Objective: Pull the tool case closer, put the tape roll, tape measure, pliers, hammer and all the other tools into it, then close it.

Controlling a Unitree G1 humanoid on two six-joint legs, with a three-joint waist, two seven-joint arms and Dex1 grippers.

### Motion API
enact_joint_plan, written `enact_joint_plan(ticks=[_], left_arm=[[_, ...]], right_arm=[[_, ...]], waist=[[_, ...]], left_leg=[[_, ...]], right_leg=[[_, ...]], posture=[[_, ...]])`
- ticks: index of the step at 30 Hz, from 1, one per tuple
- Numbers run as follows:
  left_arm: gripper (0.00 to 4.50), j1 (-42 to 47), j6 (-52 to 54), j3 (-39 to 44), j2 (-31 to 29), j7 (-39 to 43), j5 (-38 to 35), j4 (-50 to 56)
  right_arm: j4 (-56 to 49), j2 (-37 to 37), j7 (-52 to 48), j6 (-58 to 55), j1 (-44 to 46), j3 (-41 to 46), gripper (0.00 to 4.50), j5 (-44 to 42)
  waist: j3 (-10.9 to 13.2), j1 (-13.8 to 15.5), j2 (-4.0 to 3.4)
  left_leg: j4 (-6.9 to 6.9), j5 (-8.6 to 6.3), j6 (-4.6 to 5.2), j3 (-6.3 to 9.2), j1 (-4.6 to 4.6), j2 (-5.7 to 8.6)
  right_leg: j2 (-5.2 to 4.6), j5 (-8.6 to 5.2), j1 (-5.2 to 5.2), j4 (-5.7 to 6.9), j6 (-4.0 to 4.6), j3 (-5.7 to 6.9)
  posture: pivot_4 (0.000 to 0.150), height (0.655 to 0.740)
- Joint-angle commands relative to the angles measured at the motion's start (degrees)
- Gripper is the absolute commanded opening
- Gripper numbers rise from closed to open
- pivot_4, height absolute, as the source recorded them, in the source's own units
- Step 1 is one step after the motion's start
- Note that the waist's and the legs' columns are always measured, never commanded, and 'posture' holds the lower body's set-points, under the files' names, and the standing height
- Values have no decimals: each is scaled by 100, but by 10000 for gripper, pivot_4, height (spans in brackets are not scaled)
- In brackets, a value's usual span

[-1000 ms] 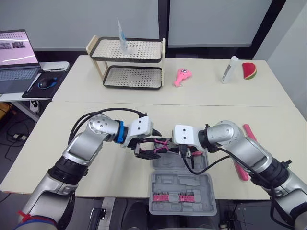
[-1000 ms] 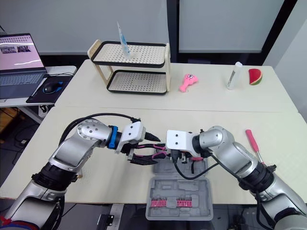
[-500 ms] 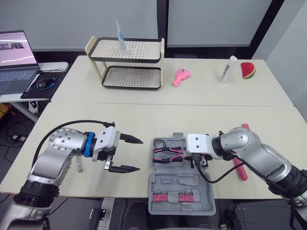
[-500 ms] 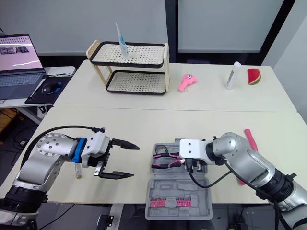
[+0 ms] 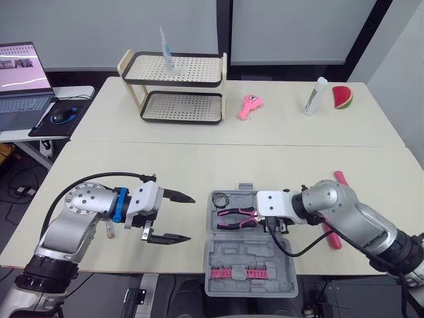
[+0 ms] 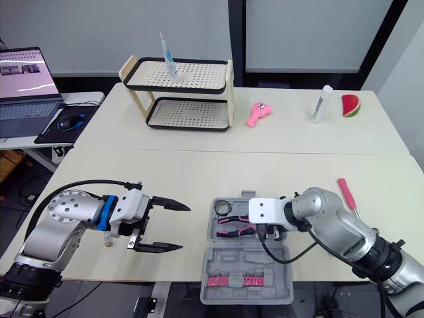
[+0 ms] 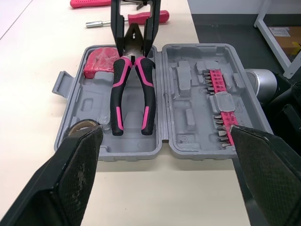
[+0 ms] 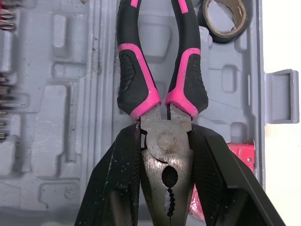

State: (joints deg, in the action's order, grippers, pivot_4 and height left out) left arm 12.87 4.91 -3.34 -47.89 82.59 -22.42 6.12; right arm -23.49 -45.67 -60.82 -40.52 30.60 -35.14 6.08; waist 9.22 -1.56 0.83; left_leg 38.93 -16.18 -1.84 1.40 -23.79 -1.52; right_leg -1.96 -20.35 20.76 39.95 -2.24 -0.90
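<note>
With your right gripper (image 8: 164,134) clamped on the head of the pliers (image 8: 136,84), which lie in the tool case (image 7: 188,117), and your left gripper (image 5: 191,217) gaping wide beside it, a skewed release could unseat them and keep the case from shutting.

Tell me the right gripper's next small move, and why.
Probably open the right gripper and let go: it clamps the pliers by the head, and they already lie in the case, next to the tape roll.
</note>
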Motion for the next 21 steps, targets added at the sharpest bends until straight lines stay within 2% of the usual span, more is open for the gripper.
enact_joint_plan(ticks=[1, 21], left_arm=[[45000, 61, -69, 97, -84, -24, 18, 43], [45000, -125, -9, 133, -155, -88, -32, 218]], right_arm=[[11, 83, 47, 116, 32, 30, 12858, 125], [586, 691, 50, 222, 84, -307, 12858, 633]], waist=[[0, 0, 0], [0, -7, 0]], left_leg=[[0, 0, -1, 0, 0, 0], [0, 3, -5, -2, 0, -1]], right_leg=[[0, 0, 0, 0, 0, -1], [2, 0, 6, 4, 0, -1]], posture=[[1500, 7400], [1500, 7400]])
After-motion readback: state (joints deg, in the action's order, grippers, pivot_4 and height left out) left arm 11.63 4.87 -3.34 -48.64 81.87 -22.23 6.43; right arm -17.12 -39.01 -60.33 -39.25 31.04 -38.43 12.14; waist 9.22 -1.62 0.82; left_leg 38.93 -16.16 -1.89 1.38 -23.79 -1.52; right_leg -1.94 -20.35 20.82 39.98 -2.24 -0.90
